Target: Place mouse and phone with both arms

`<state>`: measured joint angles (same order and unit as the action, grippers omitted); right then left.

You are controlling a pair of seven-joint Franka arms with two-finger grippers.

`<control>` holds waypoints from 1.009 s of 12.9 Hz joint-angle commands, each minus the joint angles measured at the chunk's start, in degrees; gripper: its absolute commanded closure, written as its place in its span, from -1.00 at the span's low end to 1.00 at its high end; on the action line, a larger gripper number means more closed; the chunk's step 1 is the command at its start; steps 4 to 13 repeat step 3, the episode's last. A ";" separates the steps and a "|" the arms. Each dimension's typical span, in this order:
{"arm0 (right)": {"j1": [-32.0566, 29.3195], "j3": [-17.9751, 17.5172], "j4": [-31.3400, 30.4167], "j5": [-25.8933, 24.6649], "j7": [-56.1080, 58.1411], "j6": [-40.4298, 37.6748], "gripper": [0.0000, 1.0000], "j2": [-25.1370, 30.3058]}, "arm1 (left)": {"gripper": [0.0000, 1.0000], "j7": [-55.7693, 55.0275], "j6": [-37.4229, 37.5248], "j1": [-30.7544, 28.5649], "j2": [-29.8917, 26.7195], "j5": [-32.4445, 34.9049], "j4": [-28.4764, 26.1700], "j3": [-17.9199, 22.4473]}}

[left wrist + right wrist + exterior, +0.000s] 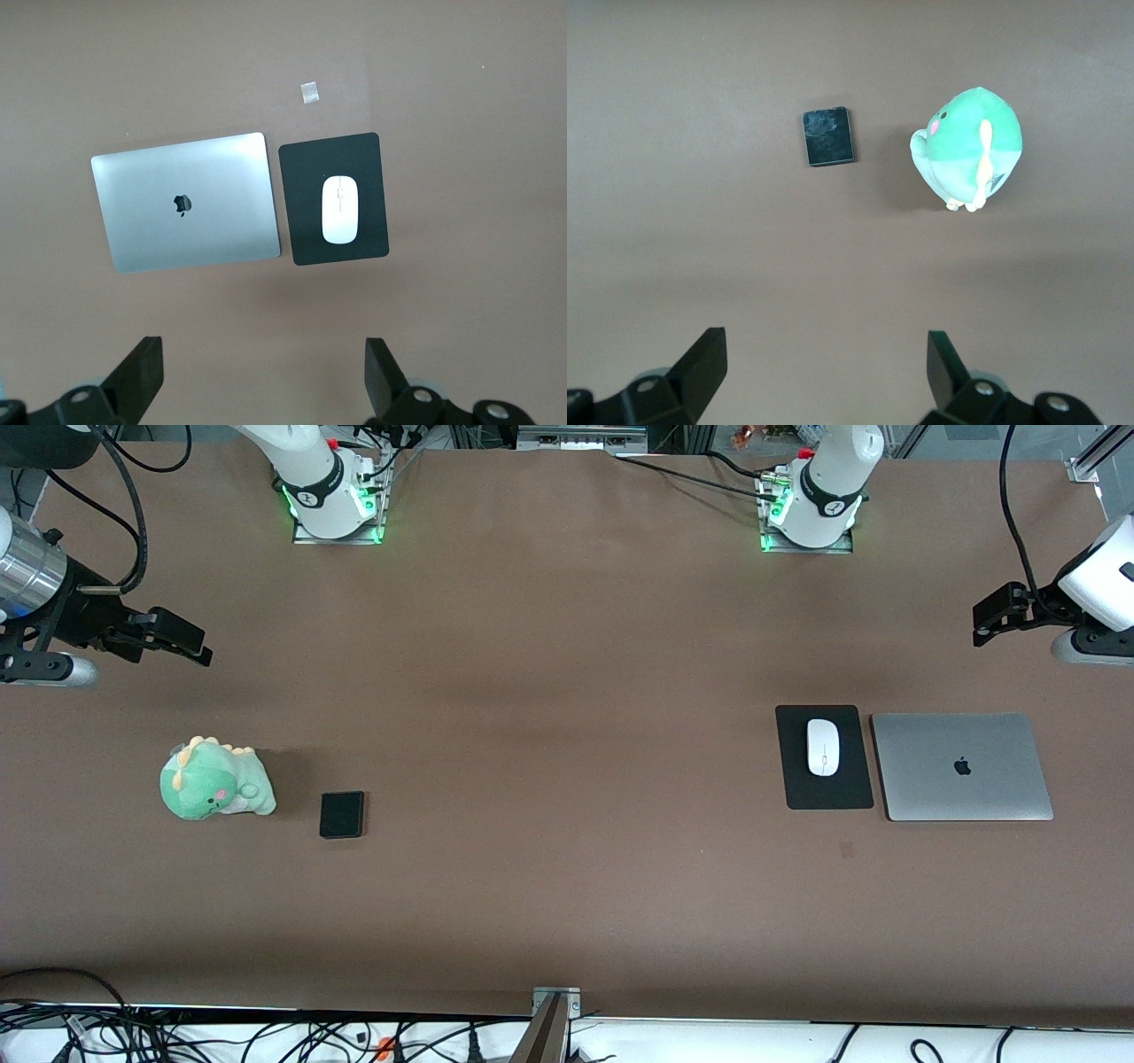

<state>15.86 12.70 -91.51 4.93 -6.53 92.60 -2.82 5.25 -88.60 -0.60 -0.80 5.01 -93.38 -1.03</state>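
Mouse (822,747): glossy white oval on matte black pad (825,793), beside apple-logo laptop (962,766). Phone (342,815): glossy black slab beside plush dinosaur (215,779). Left gripper (1001,613) and right gripper (177,638) spread wide, empty, above the desk (567,886).

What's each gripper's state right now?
Left gripper: open, empty, over bare table beside the laptop.
Right gripper: open, empty, over bare table beside the plush.
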 commanded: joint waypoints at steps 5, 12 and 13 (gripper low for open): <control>-4.67 -4.32 -1.04 -2.21 3.27 -0.40 -1.00 1.33 | -1.00 0.29 1.41 0.16 -0.34 -1.40 0.57 0.76; -4.67 -4.32 -1.04 -2.21 3.27 -0.40 -1.00 1.33 | -1.00 0.29 1.41 0.16 -0.34 -1.40 0.57 0.76; -4.67 -4.32 -1.04 -2.21 3.27 -0.40 -1.00 1.33 | -1.00 0.29 1.41 0.16 -0.34 -1.40 0.57 0.76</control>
